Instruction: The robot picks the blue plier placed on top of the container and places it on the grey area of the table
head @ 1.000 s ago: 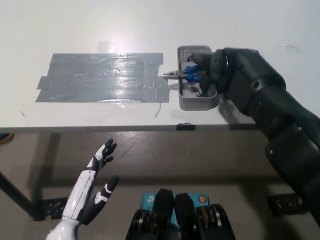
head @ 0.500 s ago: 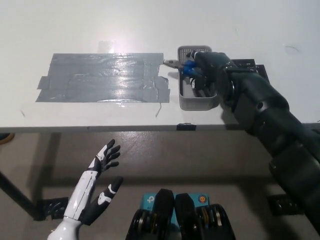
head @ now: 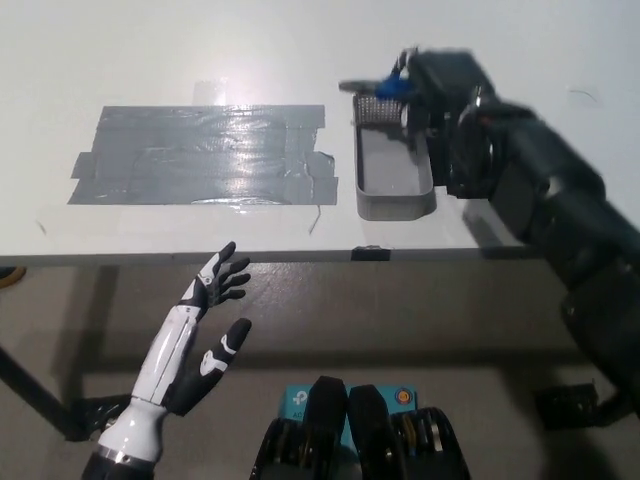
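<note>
My black right hand (head: 432, 90) is shut on the blue plier (head: 380, 88), holding it lifted over the far end of the grey container (head: 393, 195). The plier's metal tip points left, and its blue handles show beside my fingers. The container's inside now shows bare. The grey taped area (head: 200, 155) lies on the white table to the left of the container. My white left hand (head: 205, 325) rests open below the table's front edge at the lower left.
The white table (head: 300, 40) stretches behind and around the tape. Its front edge (head: 200, 258) runs across the picture's middle, with brown floor below. A dark block (head: 575, 408) sits on the floor at the lower right.
My right hand has risen and moved toward the far end of the container, lifting the blue plier off it. The left hand drifted slightly up.
</note>
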Tool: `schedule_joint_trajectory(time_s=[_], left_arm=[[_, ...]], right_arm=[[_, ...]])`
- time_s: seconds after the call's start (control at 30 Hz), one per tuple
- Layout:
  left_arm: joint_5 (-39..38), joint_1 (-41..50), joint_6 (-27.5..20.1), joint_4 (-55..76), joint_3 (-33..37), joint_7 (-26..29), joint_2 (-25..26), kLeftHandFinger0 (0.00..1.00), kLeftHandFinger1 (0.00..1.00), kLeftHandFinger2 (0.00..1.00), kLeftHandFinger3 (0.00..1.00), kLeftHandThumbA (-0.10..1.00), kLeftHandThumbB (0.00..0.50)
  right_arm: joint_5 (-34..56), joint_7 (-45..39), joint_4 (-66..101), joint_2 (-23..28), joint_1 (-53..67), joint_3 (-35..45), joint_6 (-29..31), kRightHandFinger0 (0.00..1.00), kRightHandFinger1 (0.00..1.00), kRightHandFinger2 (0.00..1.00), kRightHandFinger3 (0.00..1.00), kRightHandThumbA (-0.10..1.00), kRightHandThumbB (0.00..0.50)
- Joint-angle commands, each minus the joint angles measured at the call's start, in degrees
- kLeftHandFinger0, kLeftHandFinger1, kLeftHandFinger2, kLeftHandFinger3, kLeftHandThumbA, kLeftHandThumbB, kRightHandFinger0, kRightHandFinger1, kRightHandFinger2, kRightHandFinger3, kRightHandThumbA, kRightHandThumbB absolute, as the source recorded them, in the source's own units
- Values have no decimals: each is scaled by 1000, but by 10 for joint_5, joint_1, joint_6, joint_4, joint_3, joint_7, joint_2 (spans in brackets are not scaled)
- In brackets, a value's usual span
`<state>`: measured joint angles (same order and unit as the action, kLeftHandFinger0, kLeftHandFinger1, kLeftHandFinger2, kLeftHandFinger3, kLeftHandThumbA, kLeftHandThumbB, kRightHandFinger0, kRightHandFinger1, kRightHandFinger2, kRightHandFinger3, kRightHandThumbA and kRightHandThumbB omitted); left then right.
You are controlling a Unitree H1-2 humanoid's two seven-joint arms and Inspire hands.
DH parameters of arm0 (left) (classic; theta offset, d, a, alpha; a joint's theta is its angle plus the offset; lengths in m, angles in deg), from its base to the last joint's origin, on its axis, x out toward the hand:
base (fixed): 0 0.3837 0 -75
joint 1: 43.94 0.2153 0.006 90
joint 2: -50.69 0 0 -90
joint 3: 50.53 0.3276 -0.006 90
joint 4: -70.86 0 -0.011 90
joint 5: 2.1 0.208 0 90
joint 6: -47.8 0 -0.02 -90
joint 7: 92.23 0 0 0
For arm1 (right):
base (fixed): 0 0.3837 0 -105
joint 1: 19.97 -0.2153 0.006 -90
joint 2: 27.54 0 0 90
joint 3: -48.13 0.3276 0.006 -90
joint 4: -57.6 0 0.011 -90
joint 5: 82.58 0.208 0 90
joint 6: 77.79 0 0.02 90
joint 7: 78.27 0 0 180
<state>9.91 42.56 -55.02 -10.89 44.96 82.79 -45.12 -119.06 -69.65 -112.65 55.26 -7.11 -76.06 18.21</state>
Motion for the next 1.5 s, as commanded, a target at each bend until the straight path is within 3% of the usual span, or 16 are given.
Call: schedule_joint_trajectory(time_s=[0.0,0.17,0.27,0.47,0.53,0.6,0.77,0.87,1.03,1.17,1.27,1.3,1.33,1.37,1.43,1.47], left_arm=[[-1,-4,-17,8,-2,1,6,826,861,907,1000,900,45],[2,-6,-12,10,-3,0,7,817,852,900,1000,908,58],[1,-4,-7,14,-2,-2,6,812,849,900,1000,912,58],[3,-3,-6,19,0,-4,7,802,836,901,1000,913,50],[0,-2,-7,19,2,-5,6,798,832,901,1000,905,41],[-1,-1,-14,16,4,-3,4,797,827,896,1000,891,33],[7,3,-12,15,12,-1,-2,809,830,891,1000,899,41],[8,8,-13,17,13,1,-4,798,825,888,1000,884,34],[10,14,1,26,12,-2,-3,856,870,923,1000,887,52],[16,15,3,29,16,-3,-4,882,887,930,1000,887,55],[19,15,4,31,18,-4,-2,901,895,932,1000,880,40],[23,14,3,30,18,-3,-2,912,895,927,1000,876,38],[24,12,1,29,20,-2,-2,915,895,925,1000,875,38],[27,8,-7,25,21,0,-2,899,884,918,1000,881,40],[26,4,-11,21,22,0,-3,890,878,910,1000,882,34],[28,4,-13,20,23,0,-3,880,874,907,1000,883,39]], right_arm=[[-1,40,13,9,-77,6,20,18,526,889,331,-100,194],[-4,50,12,1,-102,5,18,90,628,971,861,-100,200],[-3,58,14,-6,-108,6,29,96,625,925,893,-100,177],[5,48,10,-40,-110,15,20,72,405,707,720,-100,314],[4,60,12,-56,-105,16,17,0,272,600,400,-100,239],[5,57,10,-74,-103,19,9,0,380,795,506,-100,206],[15,42,7,-107,-91,33,11,0,454,874,762,-100,193],[11,50,2,-128,-81,31,12,0,355,721,571,-100,215],[13,42,-8,-158,-73,33,-4,44,405,818,721,-100,214],[8,37,-11,-167,-62,28,-12,2,328,699,335,-100,251],[6,26,-14,-170,-57,25,-14,8,355,718,370,-100,260],[11,21,-15,-170,-54,29,-17,41,395,762,508,-100,247],[22,-1,-17,-169,-54,39,-24,238,593,945,715,-73,220],[40,-57,-20,-167,-58,54,-41,600,951,1000,1000,180,245],[45,-99,-22,-164,-61,63,-57,1000,1000,1000,1000,431,342],[42,-112,-23,-162,-58,62,-61,1000,1000,1000,1000,514,446]])
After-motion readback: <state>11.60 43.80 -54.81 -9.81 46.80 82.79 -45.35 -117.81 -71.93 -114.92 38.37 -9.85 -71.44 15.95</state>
